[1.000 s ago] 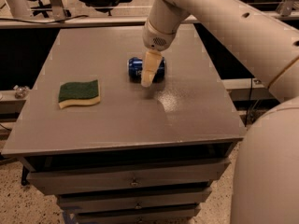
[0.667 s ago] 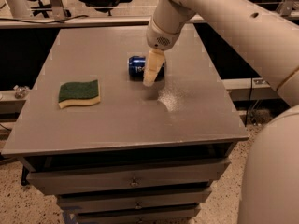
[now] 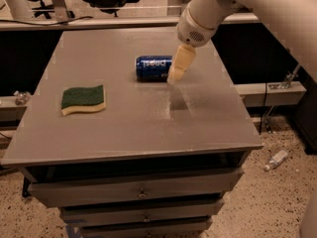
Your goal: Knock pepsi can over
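Can [image 3: 154,68] is seen lying on its side on the tabletop [image 3: 129,128], just above frame centre, with its lettering upside down. The pincer [image 3: 174,79] is held tilted at the can's right end, tip close to the surface; whether it is apart or together cannot be told. A green sponge [image 3: 83,99] is placed at centre left.

A: Count on the table [image 3: 124,133]?
B: One pepsi can [image 3: 154,68], one sponge [image 3: 83,99]. One gripper [image 3: 174,77], logged at the can's right end.
A: Elsewhere?
B: Three drawers [image 3: 138,192] under the top; one bottle [image 3: 276,159] on the floor.
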